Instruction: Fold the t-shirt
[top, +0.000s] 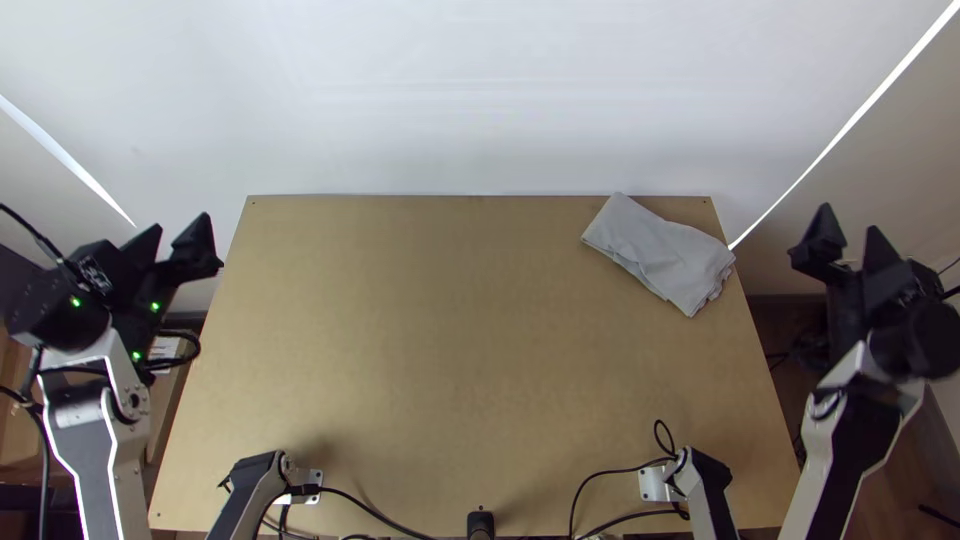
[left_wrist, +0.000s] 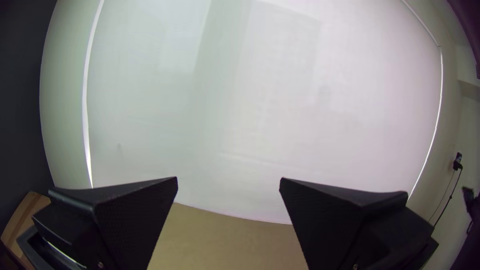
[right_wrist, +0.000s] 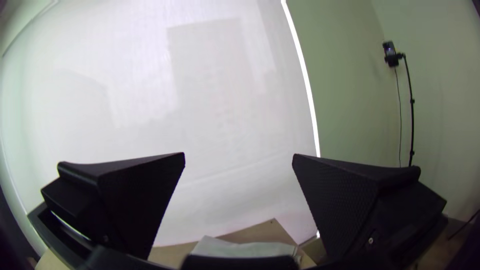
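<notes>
Grey t-shirt (top: 660, 252) folded compact on tabletop (top: 450, 350), upper right of frame. Folding looks finished; perhaps edges to square. Left tool (top: 181, 228), right tool (top: 850, 220): wide, empty.

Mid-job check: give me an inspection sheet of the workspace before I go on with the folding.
Surface: light wooden table, top visible across the middle.
Job's things: grey t-shirt, folded into an uneven bundle, askew at the far right, reaching the table's right edge.
Clutter: none for certain; two small jointed parts at the near edge, left one and right one, purpose unclear.
Tools: left tool open, beyond the table's left side; right tool open, beyond its right side; both hold nothing.
Cables: black cables along the near edge.
Surroundings: whitish backdrop past the far edge.
</notes>
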